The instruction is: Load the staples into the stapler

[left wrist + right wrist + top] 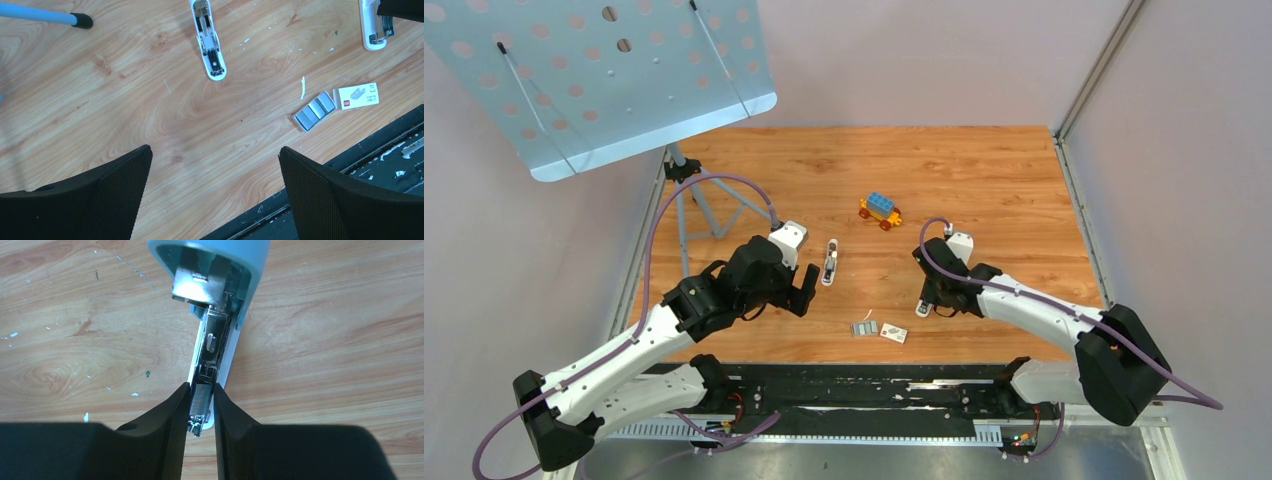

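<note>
Holding: right pincer (pixel 201 395) is clamping the stapler (pixel 214 335) by its open metal channel.
Left pincer (pixel 215 152): hanging apart, empty.
Staples (pixel 314 111): lying on worktop (pixel 125 110) beside white box (pixel 356 96).
Care: steadying the channel face-up while left is not yet pinching one strip by its long sides.

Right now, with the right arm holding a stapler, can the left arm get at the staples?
Probably yes: the staples lie uncovered beside the white box, and the left arm's open fingers hover close with nothing between.
</note>
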`<state>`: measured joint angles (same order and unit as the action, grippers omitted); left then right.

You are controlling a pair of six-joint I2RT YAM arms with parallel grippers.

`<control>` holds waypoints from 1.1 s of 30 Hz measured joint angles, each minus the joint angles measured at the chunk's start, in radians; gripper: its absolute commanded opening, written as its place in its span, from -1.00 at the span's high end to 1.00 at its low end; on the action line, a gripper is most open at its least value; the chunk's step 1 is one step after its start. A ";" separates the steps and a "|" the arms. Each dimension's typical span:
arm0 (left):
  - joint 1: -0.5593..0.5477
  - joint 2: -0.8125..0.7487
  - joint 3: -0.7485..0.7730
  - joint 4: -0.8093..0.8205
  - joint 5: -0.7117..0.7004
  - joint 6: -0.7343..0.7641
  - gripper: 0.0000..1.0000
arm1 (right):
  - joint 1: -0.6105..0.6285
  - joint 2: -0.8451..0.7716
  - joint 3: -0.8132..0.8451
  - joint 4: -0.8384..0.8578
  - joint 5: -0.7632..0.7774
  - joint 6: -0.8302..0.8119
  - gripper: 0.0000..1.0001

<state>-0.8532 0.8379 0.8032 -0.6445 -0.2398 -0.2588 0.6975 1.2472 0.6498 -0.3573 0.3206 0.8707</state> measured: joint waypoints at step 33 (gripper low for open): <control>0.000 0.009 -0.002 0.000 -0.001 0.000 -1.00 | 0.000 0.055 0.022 -0.038 -0.014 -0.079 0.74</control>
<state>-0.8532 0.8471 0.8017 -0.6445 -0.2409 -0.2588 0.6975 1.3022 0.6716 -0.3954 0.3069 0.7918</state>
